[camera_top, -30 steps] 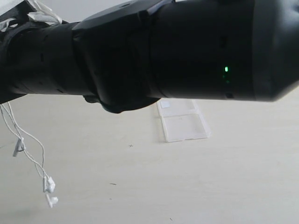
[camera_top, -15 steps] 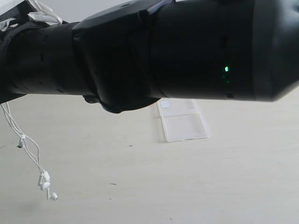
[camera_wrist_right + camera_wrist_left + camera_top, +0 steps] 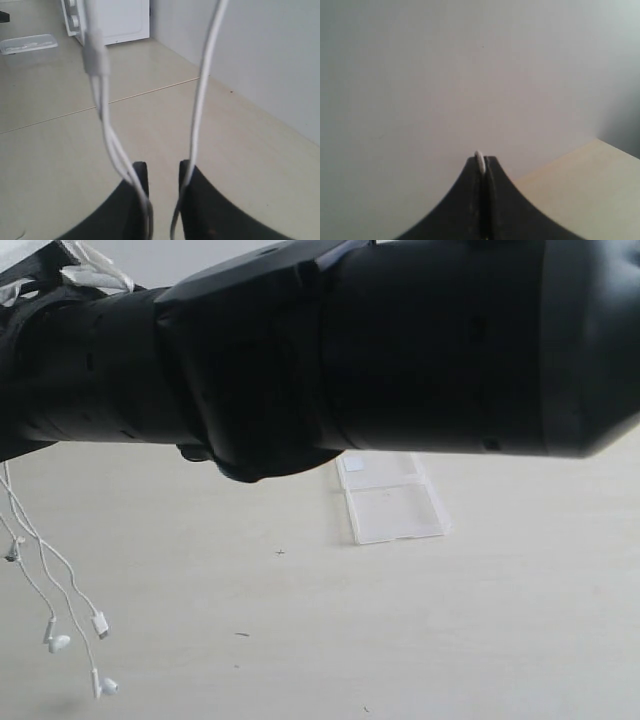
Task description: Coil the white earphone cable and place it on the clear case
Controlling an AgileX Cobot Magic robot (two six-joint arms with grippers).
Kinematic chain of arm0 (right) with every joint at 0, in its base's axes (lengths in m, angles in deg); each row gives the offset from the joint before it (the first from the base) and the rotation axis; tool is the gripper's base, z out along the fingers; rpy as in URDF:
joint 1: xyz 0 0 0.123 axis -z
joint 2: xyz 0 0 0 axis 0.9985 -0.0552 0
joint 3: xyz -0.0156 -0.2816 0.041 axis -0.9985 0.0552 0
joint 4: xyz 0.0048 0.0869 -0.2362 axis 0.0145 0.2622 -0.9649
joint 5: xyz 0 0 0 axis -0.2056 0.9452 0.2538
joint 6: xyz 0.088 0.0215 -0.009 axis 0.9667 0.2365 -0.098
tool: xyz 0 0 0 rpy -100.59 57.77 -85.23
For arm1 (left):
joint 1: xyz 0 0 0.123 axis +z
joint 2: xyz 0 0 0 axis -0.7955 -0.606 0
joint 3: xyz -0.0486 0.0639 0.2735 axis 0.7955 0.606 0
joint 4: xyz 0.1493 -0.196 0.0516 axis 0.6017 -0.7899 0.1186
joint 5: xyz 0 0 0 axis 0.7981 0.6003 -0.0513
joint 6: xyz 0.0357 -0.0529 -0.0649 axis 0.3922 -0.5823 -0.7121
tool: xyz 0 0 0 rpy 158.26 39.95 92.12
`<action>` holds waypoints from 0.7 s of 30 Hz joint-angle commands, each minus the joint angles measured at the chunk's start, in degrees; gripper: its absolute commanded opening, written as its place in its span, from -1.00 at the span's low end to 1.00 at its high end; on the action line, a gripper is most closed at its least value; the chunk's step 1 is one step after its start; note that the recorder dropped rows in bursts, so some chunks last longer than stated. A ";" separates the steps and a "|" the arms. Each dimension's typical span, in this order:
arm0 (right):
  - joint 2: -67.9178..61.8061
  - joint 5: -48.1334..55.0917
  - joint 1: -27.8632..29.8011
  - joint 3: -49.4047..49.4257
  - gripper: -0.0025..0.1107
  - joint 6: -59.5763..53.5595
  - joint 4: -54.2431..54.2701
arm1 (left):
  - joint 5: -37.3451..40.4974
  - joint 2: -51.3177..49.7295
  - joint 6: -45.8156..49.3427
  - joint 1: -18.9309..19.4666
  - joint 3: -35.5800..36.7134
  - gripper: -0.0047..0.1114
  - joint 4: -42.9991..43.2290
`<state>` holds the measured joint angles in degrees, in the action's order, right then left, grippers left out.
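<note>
— What's the left gripper (image 3: pixel 481 169) doing?
— Its black jaws are pressed tight on a bit of the thin white earphone cable (image 3: pixel 480 161). The right gripper (image 3: pixel 163 182) stands slightly parted, with strands running through the gap.
— And the rest?
— The earbuds (image 3: pixel 58 642) dangle over the pale table (image 3: pixel 300 640), well apart from the flat clear plastic case (image 3: pixel 395 505).

Black arm (image 3: pixel 400 350) hides clear case (image 3: pixel 395 510) far edge, white earphone cable (image 3: pixel 100 625) upper run.

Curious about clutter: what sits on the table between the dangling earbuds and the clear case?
Only bare table with tiny specks separates the earbuds from the clear case, in the exterior view.
</note>
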<state>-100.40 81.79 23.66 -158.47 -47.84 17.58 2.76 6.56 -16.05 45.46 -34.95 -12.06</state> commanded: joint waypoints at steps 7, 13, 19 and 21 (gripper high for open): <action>0.01 -0.33 -0.09 -0.52 -0.96 -0.36 -0.04 | 1.61 0.20 -0.44 -0.08 -0.25 -0.92 5.41; 0.81 -3.33 -0.09 -0.52 -0.96 -0.24 0.25 | 5.99 0.20 -5.45 -0.08 -0.25 -0.92 16.65; 3.20 -3.45 -0.09 -0.52 -0.96 -0.24 0.34 | 12.01 0.20 -12.00 -0.08 -0.25 -0.92 29.36; 3.95 -3.74 -0.09 -0.52 -0.96 -0.24 0.34 | 13.67 0.20 -12.00 -0.08 -0.25 -0.92 30.45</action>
<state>-98.09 78.57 23.66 -158.47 -47.84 18.05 13.84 6.56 -26.67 45.46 -34.95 15.69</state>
